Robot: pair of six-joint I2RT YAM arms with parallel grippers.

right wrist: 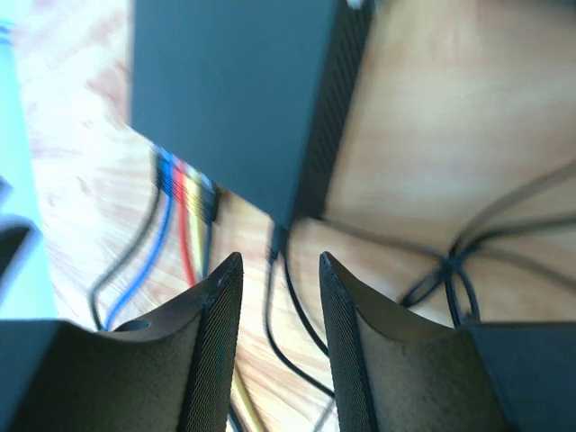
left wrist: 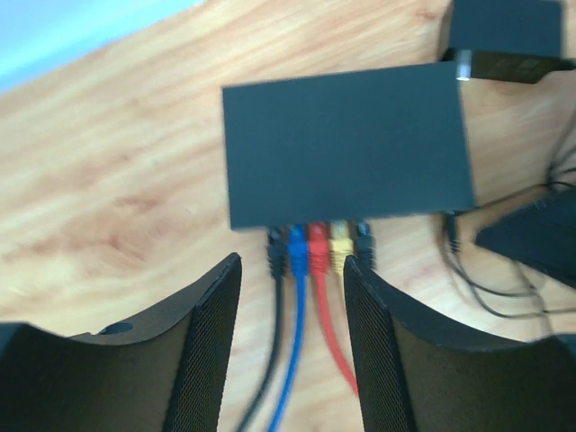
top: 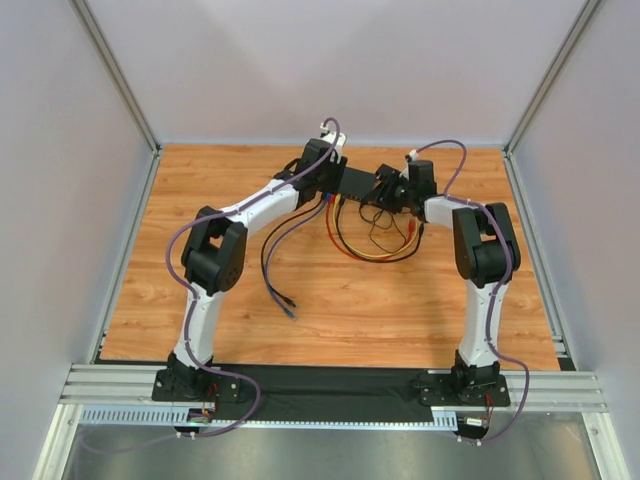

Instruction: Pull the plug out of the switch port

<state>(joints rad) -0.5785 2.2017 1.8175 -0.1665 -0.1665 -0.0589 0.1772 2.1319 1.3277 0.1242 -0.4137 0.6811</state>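
The switch [top: 358, 181] is a flat black box lying at the back middle of the wooden table. In the left wrist view the switch [left wrist: 346, 144] has a row of plugs in its near side: black [left wrist: 275, 248], blue [left wrist: 296, 252], red [left wrist: 318, 249], yellow [left wrist: 340, 247] and another black [left wrist: 364, 241]. My left gripper [left wrist: 292, 265] is open just short of the plugs, its fingers on either side of the blue and red cables, and it holds nothing. It shows in the top view [top: 328, 190] at the switch's left end. My right gripper [right wrist: 281, 261] is open and empty, close to the switch's corner [right wrist: 234, 90], and in the top view [top: 385, 188] it is at the right end.
A small black power adapter [left wrist: 507, 36] lies beyond the switch's far right corner. Thin black wire [right wrist: 450, 270] loops on the table right of the switch. Red and yellow cables [top: 352, 245] curl toward me; blue and black cables end loose [top: 288, 304]. Grey walls enclose the table.
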